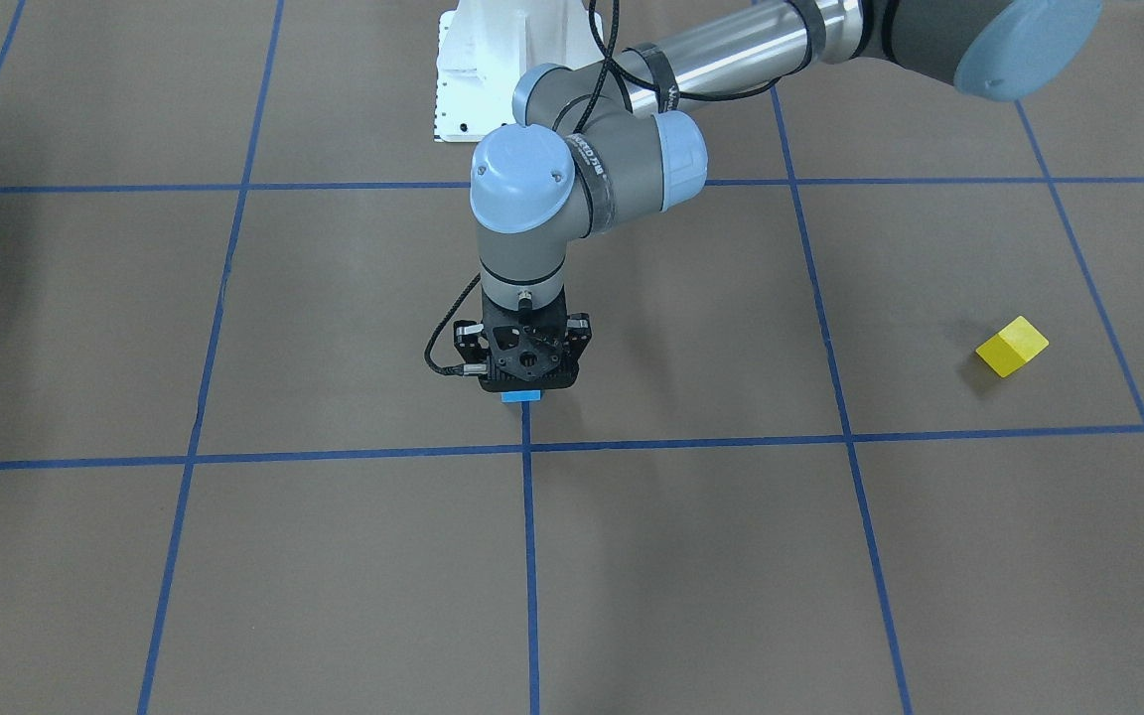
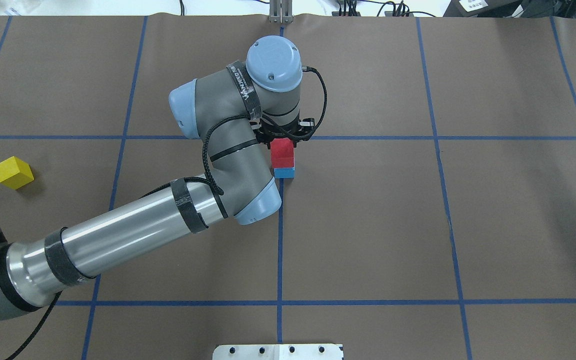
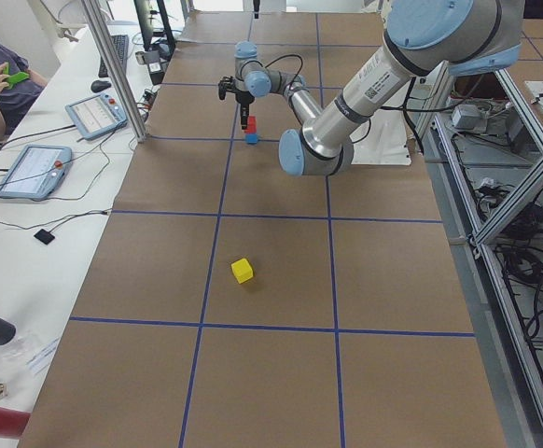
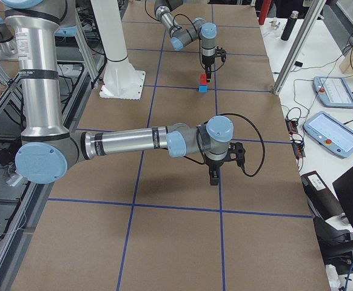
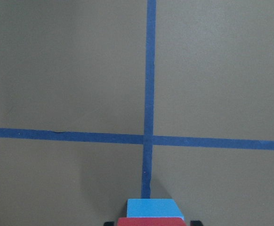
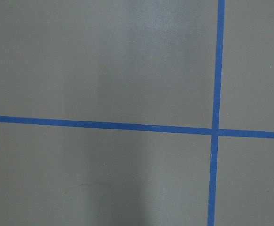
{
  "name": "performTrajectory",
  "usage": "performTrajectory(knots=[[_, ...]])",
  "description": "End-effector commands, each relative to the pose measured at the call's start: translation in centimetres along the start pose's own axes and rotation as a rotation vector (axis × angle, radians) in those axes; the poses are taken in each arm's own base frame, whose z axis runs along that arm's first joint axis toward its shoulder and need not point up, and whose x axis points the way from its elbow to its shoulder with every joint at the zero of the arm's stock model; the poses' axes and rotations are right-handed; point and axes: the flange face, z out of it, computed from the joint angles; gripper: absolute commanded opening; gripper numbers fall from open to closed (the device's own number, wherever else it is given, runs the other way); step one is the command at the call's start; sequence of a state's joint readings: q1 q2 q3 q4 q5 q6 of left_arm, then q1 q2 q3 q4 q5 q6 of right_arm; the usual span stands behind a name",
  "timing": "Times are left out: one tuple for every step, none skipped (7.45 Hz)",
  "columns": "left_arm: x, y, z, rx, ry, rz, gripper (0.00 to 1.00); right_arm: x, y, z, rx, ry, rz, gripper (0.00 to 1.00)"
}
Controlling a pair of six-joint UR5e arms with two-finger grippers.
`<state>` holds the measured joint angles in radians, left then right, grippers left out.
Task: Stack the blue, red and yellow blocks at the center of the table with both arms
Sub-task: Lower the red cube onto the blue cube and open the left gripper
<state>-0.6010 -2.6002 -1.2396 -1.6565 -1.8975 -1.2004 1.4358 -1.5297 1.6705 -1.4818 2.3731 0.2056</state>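
Observation:
A red block (image 2: 283,152) sits on a blue block (image 2: 284,173) beside the centre crossing of the blue tape lines. My left gripper (image 2: 283,142) stands straight over this stack, its fingers against the sides of the red block. The left wrist view shows the red block (image 5: 150,221) above the blue block (image 5: 153,208). From the front only a blue sliver (image 1: 520,395) shows under the gripper (image 1: 522,382). The yellow block (image 2: 13,172) lies alone far out on my left. My right gripper (image 4: 213,179) shows only in the exterior right view, well above bare table; I cannot tell if it is open.
The white robot base plate (image 1: 493,70) stands behind the centre. My left arm's elbow (image 2: 255,205) hangs over the table well away from the stack. Tablets and cables (image 3: 34,168) lie on a side bench past the table's far edge.

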Motion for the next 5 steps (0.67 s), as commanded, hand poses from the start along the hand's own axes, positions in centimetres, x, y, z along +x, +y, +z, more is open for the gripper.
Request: performTrajectory(knots=[[0.04,0.06,0.09,0.000,0.001,-0.001,0.13,0.10,-0.01,0.09,-0.002,0.000,0.002,1.00],[0.01,0.03,0.16,0.001,0.000,-0.003,0.58,0.10,-0.01,0.09,-0.002,0.000,0.000,1.00],[0.03,0.05,0.15,0.000,0.001,-0.003,0.99,-0.03,-0.01,-0.01,0.000,-0.002,0.000,1.00],[-0.02,-0.07,0.10,0.005,0.007,-0.004,1.00,-0.07,-0.08,-0.05,0.001,0.000,-0.001,1.00],[0.02,-0.07,0.05,0.009,0.018,-0.003,1.00,-0.09,-0.08,-0.06,0.001,-0.002,-0.001,1.00]])
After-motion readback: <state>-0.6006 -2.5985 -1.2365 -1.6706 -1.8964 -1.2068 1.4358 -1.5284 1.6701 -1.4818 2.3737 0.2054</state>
